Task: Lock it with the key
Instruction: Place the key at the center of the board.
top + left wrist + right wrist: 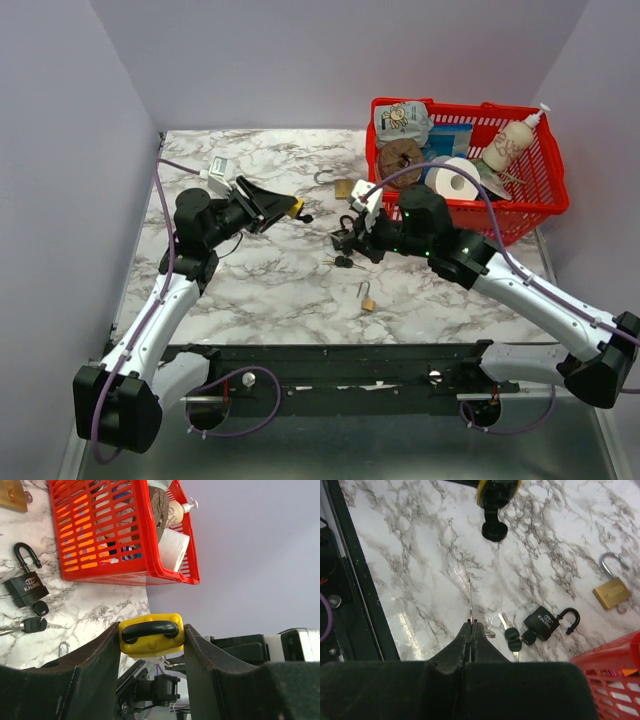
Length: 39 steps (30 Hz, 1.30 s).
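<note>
Key (470,600) juts from right jaws; yellow padlock (151,634) sits between left jaws.

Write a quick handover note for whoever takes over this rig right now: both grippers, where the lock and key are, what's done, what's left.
The left gripper is shut on the yellow-and-black padlock, held off the marble table.
The right gripper is shut on the thin silver key, blade aimed toward that padlock with a clear gap between them.
Done: padlock and key are both gripped.
Left: insert the key and turn it to lock.
The black padlock lies unused on the table.
</note>
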Tool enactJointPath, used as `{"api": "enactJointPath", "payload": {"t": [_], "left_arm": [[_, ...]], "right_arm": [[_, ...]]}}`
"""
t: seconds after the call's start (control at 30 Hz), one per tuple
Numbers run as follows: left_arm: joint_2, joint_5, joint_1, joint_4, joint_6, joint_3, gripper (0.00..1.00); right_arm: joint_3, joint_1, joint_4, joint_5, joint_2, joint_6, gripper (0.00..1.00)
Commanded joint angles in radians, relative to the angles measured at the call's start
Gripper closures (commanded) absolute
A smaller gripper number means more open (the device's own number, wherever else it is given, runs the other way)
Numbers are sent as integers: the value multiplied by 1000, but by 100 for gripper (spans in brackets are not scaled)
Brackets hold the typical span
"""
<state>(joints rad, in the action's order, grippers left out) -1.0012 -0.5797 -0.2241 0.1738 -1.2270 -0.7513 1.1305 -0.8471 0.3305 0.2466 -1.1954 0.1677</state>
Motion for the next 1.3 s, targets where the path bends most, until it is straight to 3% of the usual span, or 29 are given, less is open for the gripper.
{"api": "enactJointPath", "payload": {"t": [0.0, 0.2, 0.37, 0.43, 0.53, 0.67, 0.73, 0.87, 1.07, 1.17, 1.27], "left_arm": [[58, 11, 12, -28, 64, 10, 100], [96, 14, 29, -59, 101, 52, 100], [96, 27, 38, -57, 104, 67, 100], [92, 30, 40, -56, 109, 64, 100], [88, 30, 42, -56, 113, 63, 100], [99, 27, 48, -79, 147, 58, 100], [114, 27, 51, -85, 168, 56, 100], [127, 23, 54, -103, 190, 50, 100], [128, 17, 55, -112, 218, 37, 100], [124, 15, 55, -100, 222, 36, 100], [112, 11, 55, -103, 247, 26, 100]], "right_arm": [[-46, 84, 160, -38, 85, -82, 99], [-216, 244, 295, -206, 292, -241, 99], [-359, 264, 335, -389, 437, -347, 99], [-353, 269, 334, -472, 436, -399, 99], [-351, 275, 326, -432, 416, -390, 99], [-322, 284, 366, -377, 378, -283, 99], [-319, 284, 352, -426, 382, -200, 99], [-296, 299, 360, -285, 334, -120, 99], [-294, 299, 306, -299, 274, 96, 99], [-359, 298, 309, -276, 252, 274, 99], [-510, 299, 196, -273, 290, 400, 99]]}}
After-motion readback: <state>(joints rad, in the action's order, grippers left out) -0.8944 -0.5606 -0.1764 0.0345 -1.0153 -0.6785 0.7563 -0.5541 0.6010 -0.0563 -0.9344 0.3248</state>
